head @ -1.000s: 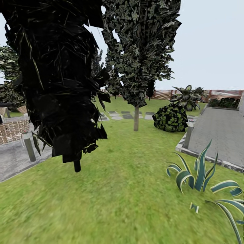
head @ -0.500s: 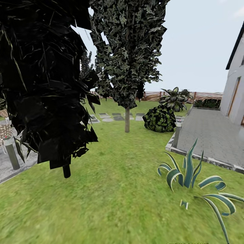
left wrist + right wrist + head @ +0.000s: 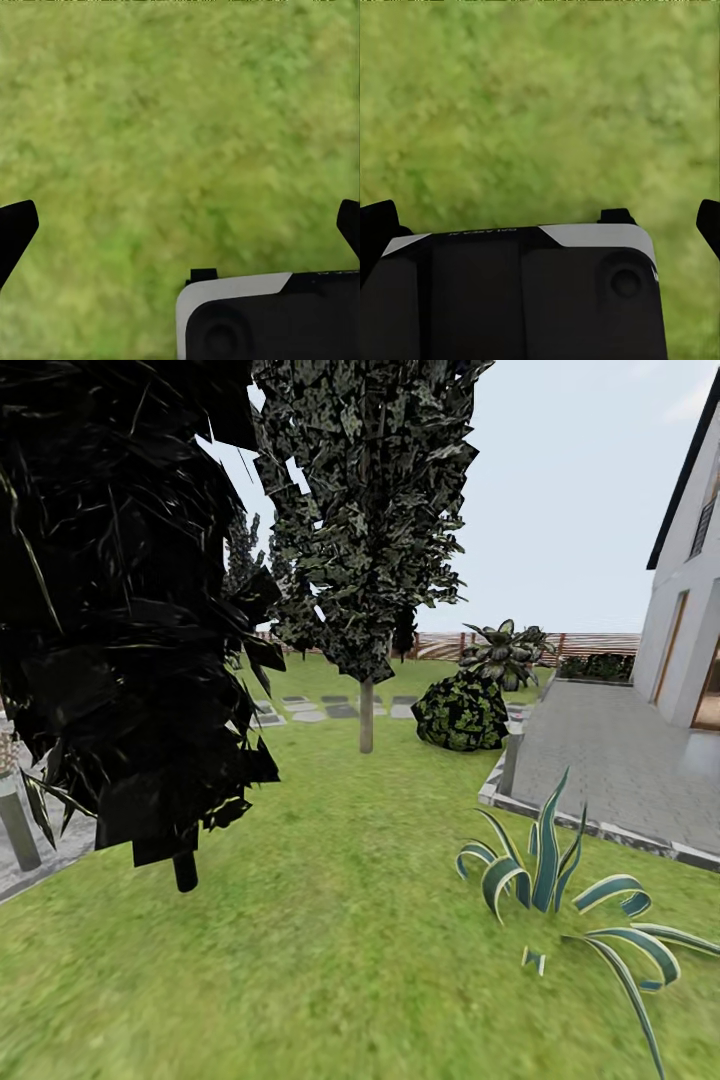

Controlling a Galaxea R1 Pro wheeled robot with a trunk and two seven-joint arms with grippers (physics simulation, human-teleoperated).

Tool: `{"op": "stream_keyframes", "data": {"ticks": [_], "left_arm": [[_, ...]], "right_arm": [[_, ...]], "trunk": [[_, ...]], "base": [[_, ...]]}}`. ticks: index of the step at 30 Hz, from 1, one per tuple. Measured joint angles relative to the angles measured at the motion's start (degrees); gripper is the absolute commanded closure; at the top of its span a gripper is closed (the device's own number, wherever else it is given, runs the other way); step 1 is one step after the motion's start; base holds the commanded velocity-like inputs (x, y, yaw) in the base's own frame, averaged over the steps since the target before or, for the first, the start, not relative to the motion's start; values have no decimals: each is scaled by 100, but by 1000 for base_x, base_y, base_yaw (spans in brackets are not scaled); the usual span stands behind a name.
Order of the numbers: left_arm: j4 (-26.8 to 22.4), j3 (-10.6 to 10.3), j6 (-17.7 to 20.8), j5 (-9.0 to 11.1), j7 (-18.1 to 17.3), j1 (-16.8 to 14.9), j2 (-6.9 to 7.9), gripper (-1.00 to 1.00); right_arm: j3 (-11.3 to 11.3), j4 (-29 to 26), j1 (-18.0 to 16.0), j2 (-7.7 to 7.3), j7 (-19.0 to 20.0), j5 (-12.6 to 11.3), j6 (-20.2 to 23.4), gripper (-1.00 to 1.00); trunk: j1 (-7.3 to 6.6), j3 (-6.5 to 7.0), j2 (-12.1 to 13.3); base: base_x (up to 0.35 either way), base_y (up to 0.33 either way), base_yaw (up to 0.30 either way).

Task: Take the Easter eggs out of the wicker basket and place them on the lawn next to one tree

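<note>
Black fingertips frame each wrist view: we see the left gripper (image 3: 180,225) w/ jaws spread wide, nothing between them, above bare green lawn (image 3: 172,112). The right gripper (image 3: 540,217) is likewise spread & empty over grass, w/ a dark, white-edged part of the robot below it in the picture.

Head view, near to far: lawn fills the foreground; a striped agave-type plant (image 3: 560,890) stands at its right, beside the grey paved area (image 3: 620,760). A dark cone-shaped tree (image 3: 120,610) stands at left, thin stem meeting the grass. A second cone tree (image 3: 366,520) is farther back, centre, w/ a round bush (image 3: 460,712) & a leafy plant (image 3: 503,652) to its right. Stepping stones (image 3: 320,710), a slat fence (image 3: 590,645) & the white house (image 3: 690,620) lie beyond. Eggs & basket: we cannot tell where.
</note>
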Motion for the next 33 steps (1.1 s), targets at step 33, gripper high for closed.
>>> {"op": "stream_keyframes", "data": {"ticks": [33], "left_arm": [[-1, 1, 1, -3, 0, -4, 0, -100]], "right_arm": [[5, 0, 0, 9, 0, 0, 1, -100]], "trunk": [[-2, 1, 0]], "base": [[299, -54, 53]]}}
